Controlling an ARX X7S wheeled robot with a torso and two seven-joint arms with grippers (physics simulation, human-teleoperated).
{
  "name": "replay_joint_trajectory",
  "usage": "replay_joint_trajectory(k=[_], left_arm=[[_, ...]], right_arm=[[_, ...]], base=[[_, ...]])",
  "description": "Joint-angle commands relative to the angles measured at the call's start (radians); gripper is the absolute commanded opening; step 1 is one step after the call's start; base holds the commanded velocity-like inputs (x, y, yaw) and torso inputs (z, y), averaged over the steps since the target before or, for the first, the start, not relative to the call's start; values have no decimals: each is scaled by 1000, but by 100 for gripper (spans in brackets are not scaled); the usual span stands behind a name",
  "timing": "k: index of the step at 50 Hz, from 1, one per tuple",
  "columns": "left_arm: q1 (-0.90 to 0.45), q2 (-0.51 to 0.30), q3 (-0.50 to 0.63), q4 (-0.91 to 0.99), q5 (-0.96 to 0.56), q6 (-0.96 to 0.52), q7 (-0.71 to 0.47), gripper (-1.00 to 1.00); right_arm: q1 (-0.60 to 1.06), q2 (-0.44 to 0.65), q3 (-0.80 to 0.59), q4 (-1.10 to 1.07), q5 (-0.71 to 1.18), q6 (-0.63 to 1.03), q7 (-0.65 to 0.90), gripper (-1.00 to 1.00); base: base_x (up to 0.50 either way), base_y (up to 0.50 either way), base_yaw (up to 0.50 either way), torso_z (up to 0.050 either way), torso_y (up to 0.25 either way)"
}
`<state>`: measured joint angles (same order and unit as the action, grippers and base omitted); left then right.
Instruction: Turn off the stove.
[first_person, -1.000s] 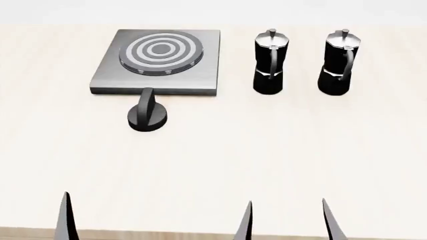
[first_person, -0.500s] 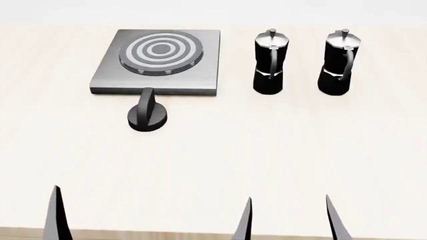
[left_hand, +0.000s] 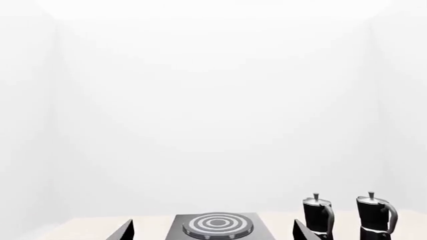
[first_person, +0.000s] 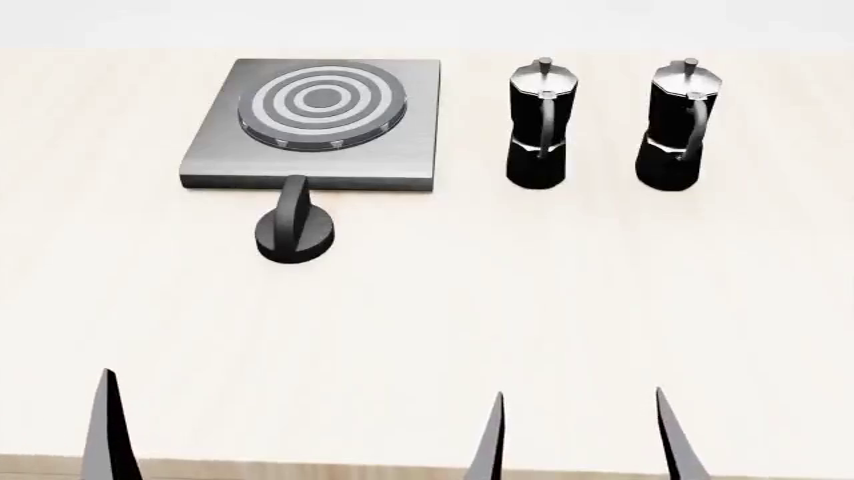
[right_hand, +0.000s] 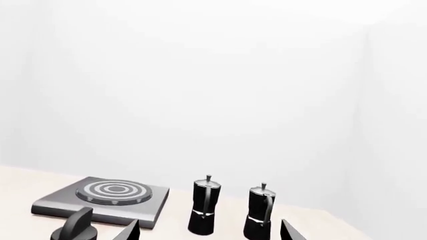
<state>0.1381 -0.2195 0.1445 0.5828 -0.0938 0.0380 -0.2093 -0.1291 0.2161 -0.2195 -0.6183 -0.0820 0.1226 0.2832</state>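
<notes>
On a pale table (first_person: 561, 320), the stove (first_person: 315, 120) sits toward the far left, its brushed-grey plate carrying a round burner of concentric rings. Its separate black knob (first_person: 295, 232) rests just in front of the plate's near edge, an upright ridge standing up from a round base. Two black moka pots (first_person: 539, 125) with silver lids stand side by side to the right of the plate, apart from it.

Both arms hang back at the near edge of the table, well short of the knob. The right gripper (first_person: 577, 440) shows two dark fingers (first_person: 491, 440) spread wide with nothing between them; the left gripper (left_hand: 212, 231) is likewise spread wide and empty in its wrist view.

Rigid and probably stiff to rotate, the knob looks best pinched across its raised ridge, flat faces against the pads, then twisted. Smooth black plastic may slip under a light grip.
</notes>
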Motion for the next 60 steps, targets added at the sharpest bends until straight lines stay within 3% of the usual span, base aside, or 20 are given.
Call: replay_joint_trajectory(k=[1,60], left_arm=[[0,-6,5,-3,-3,6,-8,100],[-2,-31,28,-13,-1,25,-49,100]], right_arm=[[-3,6,3,4,17,-19,9,100],[-1,33,-18,8,40,-30,42,100]], base=[[105,0,0,0,0],[166,0,0,0,0]])
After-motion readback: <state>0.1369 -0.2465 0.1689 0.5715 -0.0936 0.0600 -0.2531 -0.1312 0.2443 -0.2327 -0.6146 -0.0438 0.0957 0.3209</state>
